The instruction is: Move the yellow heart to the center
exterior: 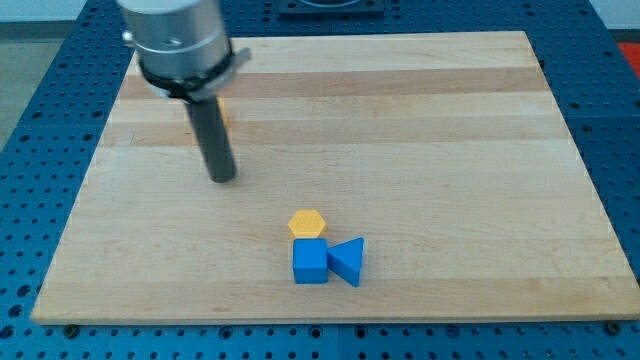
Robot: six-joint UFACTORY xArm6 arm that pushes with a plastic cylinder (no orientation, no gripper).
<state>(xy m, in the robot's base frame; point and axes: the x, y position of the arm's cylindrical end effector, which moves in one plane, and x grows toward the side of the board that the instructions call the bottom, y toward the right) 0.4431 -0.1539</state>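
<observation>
Wooden board [420, 110] on blue perforated bench; rod end set down in the middle-left area, task block mostly hidden behind it.

Nearest, at 6 o'clock from board centre: blue cube [310, 262] touching blue triangular block [348, 260], yellow hexagon [307, 223] against the cube's far edge, all clear of the job. Farther, between 8 and 9 o'clock: my tip [222, 178]; no jaws fitted, so no open or closed state applies. Just behind the rod, a yellow-orange sliver [224, 112], judged the yellow heart, shape unconfirmed.
</observation>
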